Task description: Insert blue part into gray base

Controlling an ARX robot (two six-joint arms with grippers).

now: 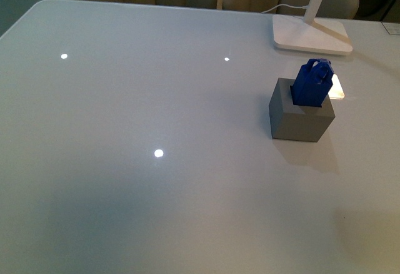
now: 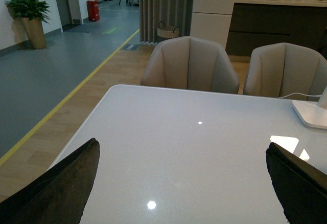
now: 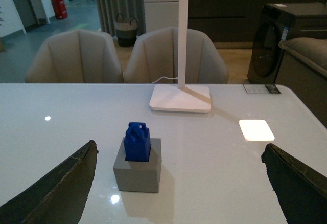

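Note:
The blue part [image 1: 313,84] stands in the square hole of the gray base [image 1: 299,119] at the table's right, its loop handle sticking up above the cube. The right wrist view shows the same pair, blue part [image 3: 137,141] seated in the gray base [image 3: 137,171], ahead of my right gripper [image 3: 179,183], which is open and holds nothing. My left gripper [image 2: 181,183] is open too, over bare tabletop, with neither object in its view. Neither arm appears in the front view.
A white lamp base [image 1: 310,35] with its slanted stem stands behind the gray base, a cable trailing from it. Beige chairs [image 2: 190,64] line the table's far edge. A bright light patch [image 3: 256,130] lies on the table to the right.

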